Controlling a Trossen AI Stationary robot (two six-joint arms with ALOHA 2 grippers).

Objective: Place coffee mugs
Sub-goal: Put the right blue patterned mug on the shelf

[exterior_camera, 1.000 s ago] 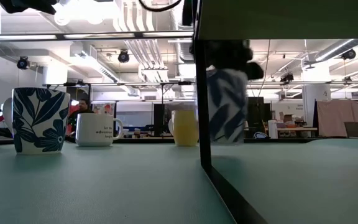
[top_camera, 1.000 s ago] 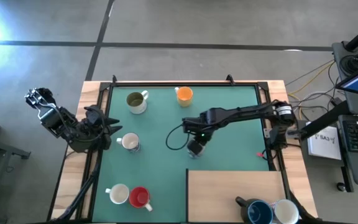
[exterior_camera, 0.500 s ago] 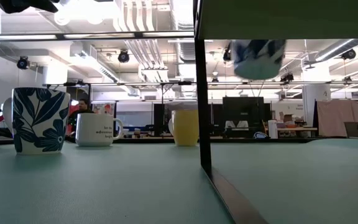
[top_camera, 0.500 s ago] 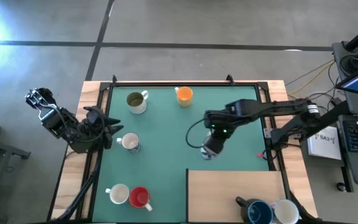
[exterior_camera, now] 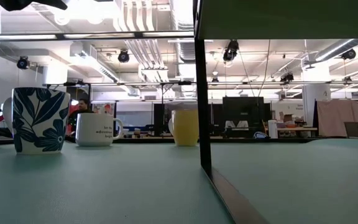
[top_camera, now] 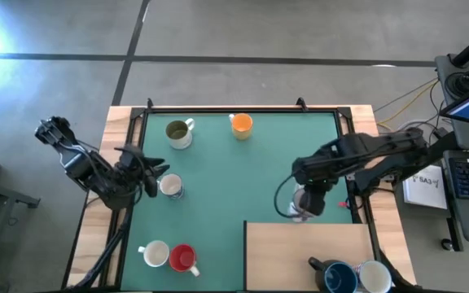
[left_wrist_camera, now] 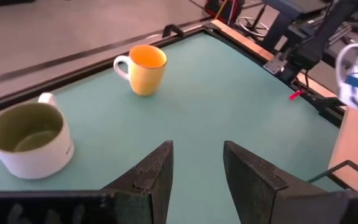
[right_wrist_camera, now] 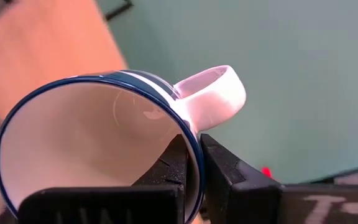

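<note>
Plainly, white mug (exterior_camera: 96, 129) bears unreadable writing.

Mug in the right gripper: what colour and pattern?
White mug with a blue rim; the left wrist view shows blue leaf print outside.

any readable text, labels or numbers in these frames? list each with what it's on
"SA3", partly legible: white sheet on the desk right of the table, high view; the rest is too small.
White mug in the low view: dark lettering, too small to read.
Right gripper body: white letters, cut off and blurred, unreadable.
Nothing readable elsewhere.
</note>
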